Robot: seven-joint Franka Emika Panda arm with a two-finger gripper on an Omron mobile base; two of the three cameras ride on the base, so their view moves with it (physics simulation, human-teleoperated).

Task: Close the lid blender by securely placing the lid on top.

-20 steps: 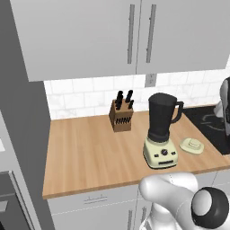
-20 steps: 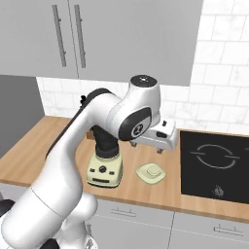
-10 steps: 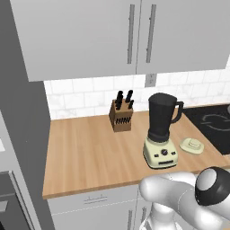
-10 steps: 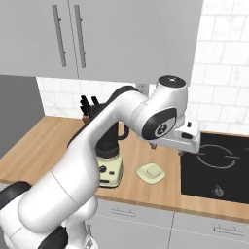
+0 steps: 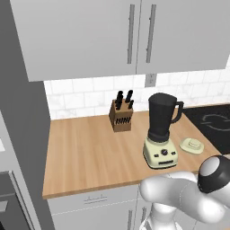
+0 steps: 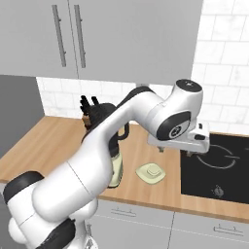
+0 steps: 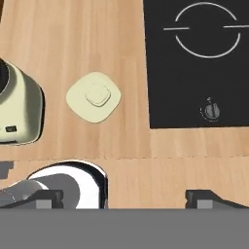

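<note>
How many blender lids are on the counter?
1. The lid lies flat on the wooden counter, between the blender and the black cooktop. Nothing suggests another is hidden.

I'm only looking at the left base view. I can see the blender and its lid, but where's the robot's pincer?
Observer: In the right base view, the pincer hangs open and holds nothing. It is above the counter's front, just right of the lid.
Kid: Does the stove have a knob? I can't see one.
Observer: Yes. The hand view shows one small dark knob near the front of the black cooktop.
</note>
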